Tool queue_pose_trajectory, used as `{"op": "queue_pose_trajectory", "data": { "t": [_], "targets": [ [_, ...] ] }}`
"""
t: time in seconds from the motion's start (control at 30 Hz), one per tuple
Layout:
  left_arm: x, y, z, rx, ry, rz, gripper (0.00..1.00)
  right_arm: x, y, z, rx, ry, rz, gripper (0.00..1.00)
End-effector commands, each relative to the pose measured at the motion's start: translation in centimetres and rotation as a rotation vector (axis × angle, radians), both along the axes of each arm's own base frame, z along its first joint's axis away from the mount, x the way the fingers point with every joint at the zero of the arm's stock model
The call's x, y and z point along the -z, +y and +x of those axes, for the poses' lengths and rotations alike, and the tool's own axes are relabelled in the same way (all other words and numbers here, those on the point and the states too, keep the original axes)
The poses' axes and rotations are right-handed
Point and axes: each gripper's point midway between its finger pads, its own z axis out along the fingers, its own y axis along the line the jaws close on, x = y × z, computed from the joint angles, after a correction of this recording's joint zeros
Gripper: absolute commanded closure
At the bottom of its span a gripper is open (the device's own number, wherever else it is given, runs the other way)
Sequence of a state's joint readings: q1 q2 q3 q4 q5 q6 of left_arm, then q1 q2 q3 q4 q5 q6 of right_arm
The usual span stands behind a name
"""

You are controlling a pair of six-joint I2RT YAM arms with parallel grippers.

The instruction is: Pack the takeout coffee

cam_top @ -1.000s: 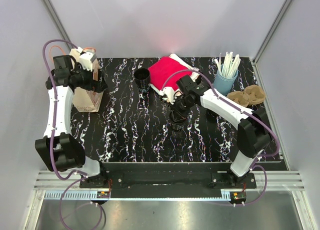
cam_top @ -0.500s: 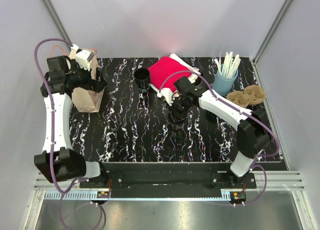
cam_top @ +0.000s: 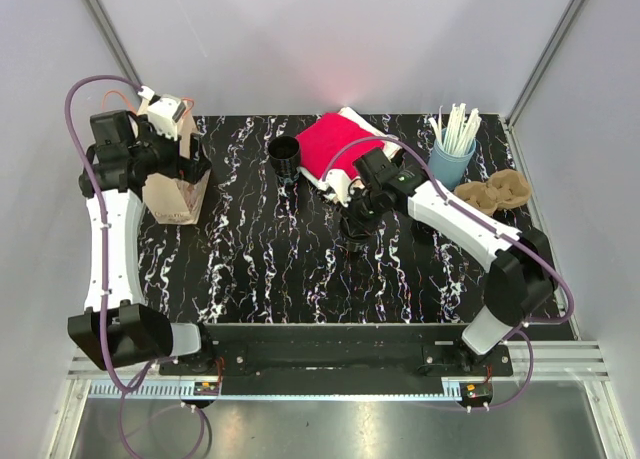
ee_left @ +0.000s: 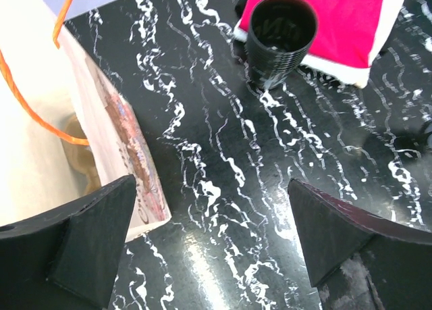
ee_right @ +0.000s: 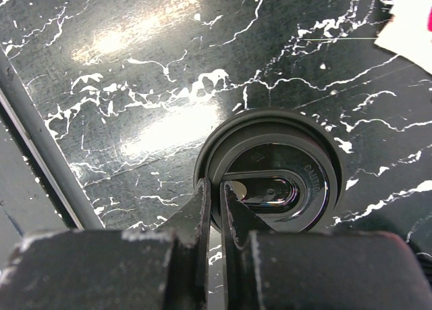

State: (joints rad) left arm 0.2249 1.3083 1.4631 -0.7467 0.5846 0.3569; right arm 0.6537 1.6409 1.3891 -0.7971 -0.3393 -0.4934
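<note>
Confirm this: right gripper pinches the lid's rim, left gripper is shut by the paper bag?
Not quite: the left gripper is wide open, not shut, by the paper bag, as the left wrist view shows. The right gripper does pinch the lid by its rim.

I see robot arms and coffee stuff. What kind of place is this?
Probably a robot practice booth, not a real café: plain white walls box in one marbled table, holding a paper bag, a black cup and a pot of straws.

Robot lab test cell, plain white walls [cam_top: 330, 39], aluminium frame posts [cam_top: 545, 49], black marbled table [cam_top: 270, 269]
</note>
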Motion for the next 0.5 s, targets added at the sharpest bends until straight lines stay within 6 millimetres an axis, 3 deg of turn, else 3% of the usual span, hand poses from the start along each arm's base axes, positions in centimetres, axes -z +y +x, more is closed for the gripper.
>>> {"op": "queue_pose_trajectory", "data": {
  "t": [0.0, 0.47],
  "targets": [
    [0.4, 1.7, 1.4, -0.05, -0.018, 0.063, 0.01, -2.1, 0.0, 0.6, -0.005, -0.087, 0.025, 1.0],
    [-1.4, 3.3, 1.9, -0.114, -0.101, 0.14, 0.01, -2.6, -0.7, 0.9, 0.01, -0.111, 0.034, 1.0]
  ]
}}
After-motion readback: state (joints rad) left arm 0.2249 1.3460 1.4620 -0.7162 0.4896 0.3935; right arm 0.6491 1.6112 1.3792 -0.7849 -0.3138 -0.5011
